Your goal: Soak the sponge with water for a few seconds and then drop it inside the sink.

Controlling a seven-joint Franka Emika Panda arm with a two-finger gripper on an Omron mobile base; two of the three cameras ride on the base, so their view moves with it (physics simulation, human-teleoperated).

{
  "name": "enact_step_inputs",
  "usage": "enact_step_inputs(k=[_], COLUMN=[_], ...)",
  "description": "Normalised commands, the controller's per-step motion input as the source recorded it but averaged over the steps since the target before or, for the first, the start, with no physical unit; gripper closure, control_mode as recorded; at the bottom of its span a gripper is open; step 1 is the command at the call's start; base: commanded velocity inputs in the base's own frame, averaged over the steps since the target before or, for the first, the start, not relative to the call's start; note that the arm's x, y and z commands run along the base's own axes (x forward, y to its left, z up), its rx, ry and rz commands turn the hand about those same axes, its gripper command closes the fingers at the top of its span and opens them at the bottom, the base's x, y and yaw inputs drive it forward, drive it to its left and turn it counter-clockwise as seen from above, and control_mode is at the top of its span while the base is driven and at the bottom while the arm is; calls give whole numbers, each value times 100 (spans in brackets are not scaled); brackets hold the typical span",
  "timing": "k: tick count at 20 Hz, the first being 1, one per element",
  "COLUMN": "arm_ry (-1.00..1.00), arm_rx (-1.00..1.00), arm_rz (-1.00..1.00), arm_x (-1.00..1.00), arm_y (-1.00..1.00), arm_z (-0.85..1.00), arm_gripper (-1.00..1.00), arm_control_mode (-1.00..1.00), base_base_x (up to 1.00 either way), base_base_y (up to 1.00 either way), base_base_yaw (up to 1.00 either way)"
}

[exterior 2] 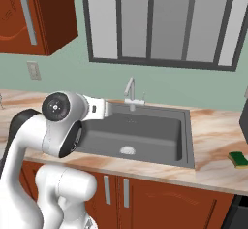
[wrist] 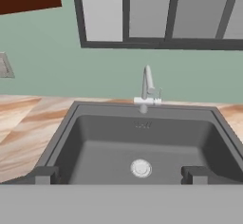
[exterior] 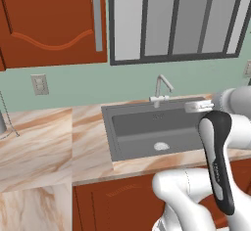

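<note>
Leftmost along the far wall hangs a red-brown upper cabinet, with a pale wall outlet below it on the green wall. Beneath runs the marbled countertop, which carries on past both sides of the basin. Next comes the sink, a dark grey rectangular basin set into the counter, with its round silver drain on the floor near the middle. At the far rim stands the silver faucet, its spout reaching out over the basin; no stream runs from it. Behind the faucet is a dark-framed window.

The gripper hangs over the near edge of the sink, pointing toward the faucet. Its jaws are spread wide, about as far apart as they go, and nothing lies between them; the two dark fingertips show at the bottom of the hand view with the bare basin floor and drain between them. They touch nothing.

Farthest right, on the countertop well apart from the gripper and beyond the sink's right rim, lies the sponge, a small green block with a yellow layer, flat near the counter's front edge.
</note>
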Motion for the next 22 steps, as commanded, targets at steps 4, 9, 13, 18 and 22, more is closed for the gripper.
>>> enact_step_inputs(k=[4, 9, 13, 18, 22], arm_ry=[0, 0, 0, 0, 0], arm_rx=[0, 0, 0, 0, 0], arm_rz=[0, 0, 0, 0, 0], arm_x=[-30, -38, -45, -42, -33], arm_y=[-3, 0, 0, 0, 0], arm_z=[12, 25, 32, 28, 19], arm_gripper=[-100, -100, -100, -100, -100], arm_control_mode=[-100, -100, -100, -100, -100], base_base_x=[0, 0, 0, 0, 0], base_base_y=[0, 0, 0, 0, 0], base_base_yaw=[0, 0, 0, 0, 0])
